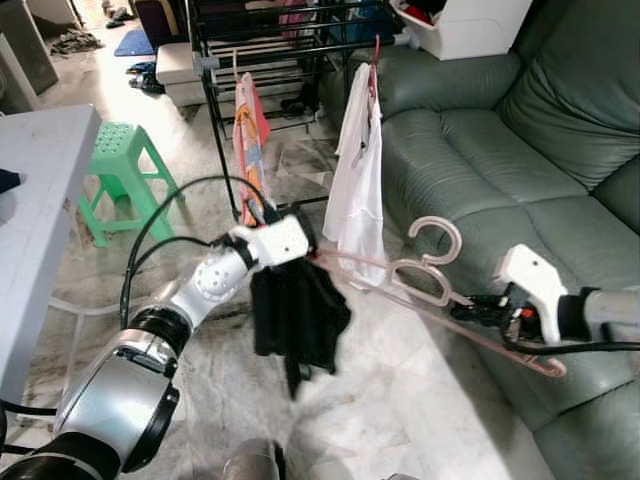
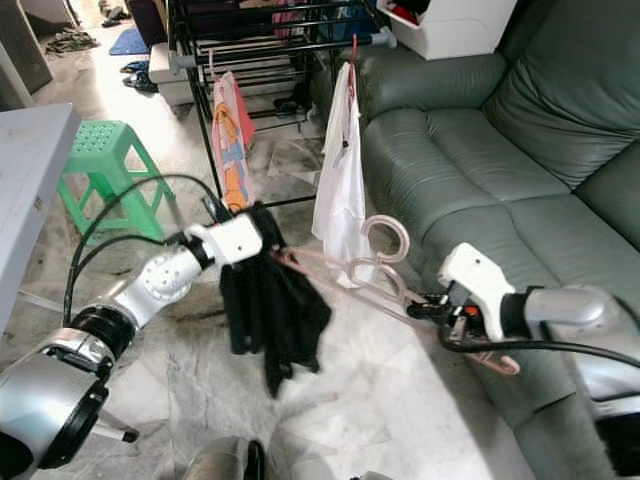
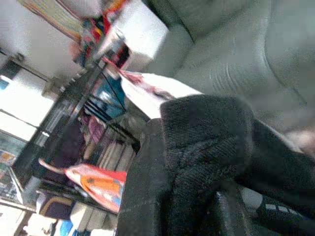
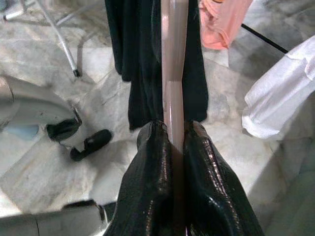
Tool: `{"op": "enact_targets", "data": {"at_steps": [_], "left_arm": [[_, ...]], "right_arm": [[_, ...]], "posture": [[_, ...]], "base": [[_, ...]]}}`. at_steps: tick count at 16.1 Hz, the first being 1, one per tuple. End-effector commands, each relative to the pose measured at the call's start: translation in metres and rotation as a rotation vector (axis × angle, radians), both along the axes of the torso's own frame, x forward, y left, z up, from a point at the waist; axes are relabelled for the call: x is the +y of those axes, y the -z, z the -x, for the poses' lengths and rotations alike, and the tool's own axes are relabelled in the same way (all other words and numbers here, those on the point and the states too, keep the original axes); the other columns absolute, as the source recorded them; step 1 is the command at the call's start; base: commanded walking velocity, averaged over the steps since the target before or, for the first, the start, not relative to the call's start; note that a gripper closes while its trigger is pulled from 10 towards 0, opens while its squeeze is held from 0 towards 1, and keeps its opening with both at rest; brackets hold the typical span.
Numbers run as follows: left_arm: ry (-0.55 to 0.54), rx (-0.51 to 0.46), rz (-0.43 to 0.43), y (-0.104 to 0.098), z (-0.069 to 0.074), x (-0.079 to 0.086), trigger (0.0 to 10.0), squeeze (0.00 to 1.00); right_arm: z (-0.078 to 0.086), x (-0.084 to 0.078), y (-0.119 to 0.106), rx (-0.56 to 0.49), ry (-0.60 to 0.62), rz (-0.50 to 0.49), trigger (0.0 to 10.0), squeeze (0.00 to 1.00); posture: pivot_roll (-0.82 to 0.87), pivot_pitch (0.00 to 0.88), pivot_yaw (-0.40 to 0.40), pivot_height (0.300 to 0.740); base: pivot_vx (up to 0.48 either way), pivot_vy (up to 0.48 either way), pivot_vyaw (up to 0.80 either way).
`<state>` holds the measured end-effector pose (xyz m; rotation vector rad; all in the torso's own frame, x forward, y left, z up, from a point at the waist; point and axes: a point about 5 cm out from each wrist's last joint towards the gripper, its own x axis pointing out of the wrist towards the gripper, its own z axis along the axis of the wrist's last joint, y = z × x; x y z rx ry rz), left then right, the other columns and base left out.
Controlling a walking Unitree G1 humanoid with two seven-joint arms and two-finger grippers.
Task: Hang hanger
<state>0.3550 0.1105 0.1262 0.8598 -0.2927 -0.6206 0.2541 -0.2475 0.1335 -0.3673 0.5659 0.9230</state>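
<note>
A pale pink plastic hanger lies nearly flat in the air between my two arms, its hook pointing up toward the sofa. My right gripper is shut on the hanger's upper arm; the black fingers pinch it from both sides. A black garment hangs off the hanger's other end, and my left gripper is shut on its bunched top. The black drying rack stands behind, with a white shirt hanging on a red hanger.
A green-grey leather sofa runs along the right. An orange and pink garment hangs on the rack's left part. A green plastic stool and a grey table edge stand at left. Marble floor lies below.
</note>
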Motion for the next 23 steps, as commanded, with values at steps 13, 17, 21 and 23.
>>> {"op": "enact_targets", "data": {"at_steps": [13,17,21,23], "left_arm": [[0.044,-0.160,0.174,-0.070,-0.012,-0.013,10.0,0.00],[0.034,-0.149,0.177,-0.074,-0.013,-0.011,10.0,0.00],[0.044,-0.123,0.136,-0.063,-0.009,-0.012,10.0,0.00],[0.066,-0.115,0.134,-0.061,-0.006,-0.017,10.0,0.00]], "right_arm": [[-0.024,-0.005,0.044,0.024,0.473,-0.137,10.0,0.00],[0.002,-0.012,0.075,0.189,0.592,-0.224,10.0,0.00],[-0.012,-0.052,0.064,0.046,1.074,-0.276,10.0,0.00],[-0.026,-0.070,0.044,-0.089,1.243,-0.322,10.0,0.00]], "posture": [[-0.06,0.000,0.037,0.740],[-0.07,0.000,0.026,0.740],[-0.08,0.000,0.028,0.740],[-0.08,0.000,0.028,0.740]], "base": [[0.000,0.000,0.00],[0.000,0.000,0.00],[0.000,0.000,0.00],[0.000,0.000,0.00]]}}
